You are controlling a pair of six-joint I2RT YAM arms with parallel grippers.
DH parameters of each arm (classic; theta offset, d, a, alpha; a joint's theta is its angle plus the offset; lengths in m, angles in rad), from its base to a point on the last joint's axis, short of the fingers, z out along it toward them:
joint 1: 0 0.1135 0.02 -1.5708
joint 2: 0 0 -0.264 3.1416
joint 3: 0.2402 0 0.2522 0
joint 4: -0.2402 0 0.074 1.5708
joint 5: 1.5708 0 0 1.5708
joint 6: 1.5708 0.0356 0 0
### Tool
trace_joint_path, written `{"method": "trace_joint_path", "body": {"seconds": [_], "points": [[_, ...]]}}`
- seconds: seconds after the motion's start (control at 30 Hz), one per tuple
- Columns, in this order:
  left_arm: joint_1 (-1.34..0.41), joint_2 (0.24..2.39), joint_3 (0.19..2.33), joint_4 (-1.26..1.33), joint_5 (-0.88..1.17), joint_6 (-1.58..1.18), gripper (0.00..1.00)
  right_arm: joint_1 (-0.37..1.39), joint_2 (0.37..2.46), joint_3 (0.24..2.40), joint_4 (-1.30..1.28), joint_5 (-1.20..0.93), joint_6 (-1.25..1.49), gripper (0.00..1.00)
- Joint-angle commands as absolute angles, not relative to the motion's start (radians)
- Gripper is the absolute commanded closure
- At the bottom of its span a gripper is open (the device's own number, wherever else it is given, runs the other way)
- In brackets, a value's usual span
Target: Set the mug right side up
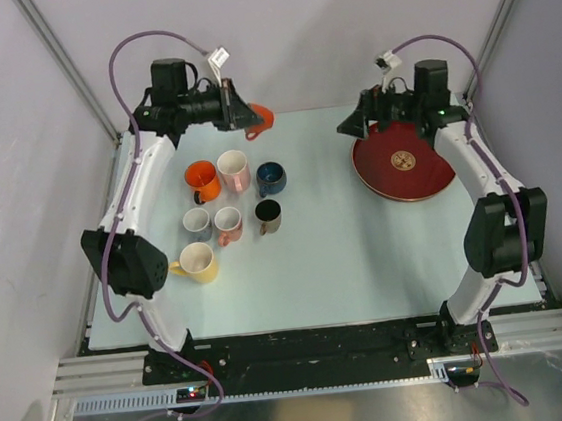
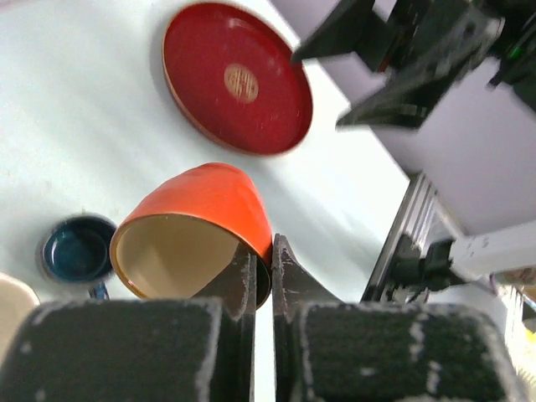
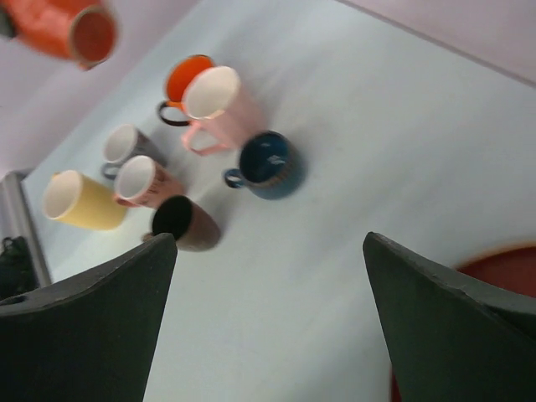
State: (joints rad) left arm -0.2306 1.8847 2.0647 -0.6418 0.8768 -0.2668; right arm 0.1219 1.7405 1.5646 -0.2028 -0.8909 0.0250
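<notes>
My left gripper (image 1: 247, 119) is shut on the rim of an orange mug (image 1: 260, 118) with a cream inside and holds it in the air near the table's far edge. In the left wrist view the mug (image 2: 197, 222) is tilted, its mouth facing the camera, with the rim pinched between the fingers (image 2: 289, 276). The mug also shows at the upper left of the right wrist view (image 3: 63, 29). My right gripper (image 1: 355, 122) is open and empty, above the far left edge of the red plate (image 1: 428, 177).
Several upright mugs stand at the left: orange (image 1: 201, 180), pink (image 1: 234, 170), dark blue (image 1: 271, 178), grey (image 1: 197, 223), small pink (image 1: 228, 224), dark brown (image 1: 268, 215) and yellow (image 1: 197, 264). The red plate also shows in the left wrist view (image 2: 237, 79).
</notes>
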Motion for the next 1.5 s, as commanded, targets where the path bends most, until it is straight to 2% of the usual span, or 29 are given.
{"method": "trace_joint_path", "body": {"seconds": [0.0,0.23,0.43,0.7,1.1,1.47], "points": [[-0.302,1.673,1.925,-0.708,0.811,-0.043,1.00,0.061,1.660,1.514,-0.340,-0.738,-0.084,0.00],[-0.423,1.499,1.734,-0.800,0.543,0.243,1.00,0.017,1.642,1.488,-0.477,-0.613,-0.161,0.01],[-0.492,1.395,1.599,-0.967,0.371,0.452,1.00,0.014,1.652,1.482,-0.503,-0.709,-0.179,0.00],[-0.635,1.301,1.316,-1.016,0.206,0.669,1.00,0.015,1.657,1.458,-0.503,-0.730,-0.186,0.01],[-0.691,1.437,1.225,-0.977,0.223,0.633,1.00,0.043,1.695,1.464,-0.614,-0.714,-0.299,0.01],[-0.745,1.492,1.136,-0.882,0.065,0.274,1.00,0.082,1.682,1.444,-0.562,-0.672,-0.289,0.01]]}}
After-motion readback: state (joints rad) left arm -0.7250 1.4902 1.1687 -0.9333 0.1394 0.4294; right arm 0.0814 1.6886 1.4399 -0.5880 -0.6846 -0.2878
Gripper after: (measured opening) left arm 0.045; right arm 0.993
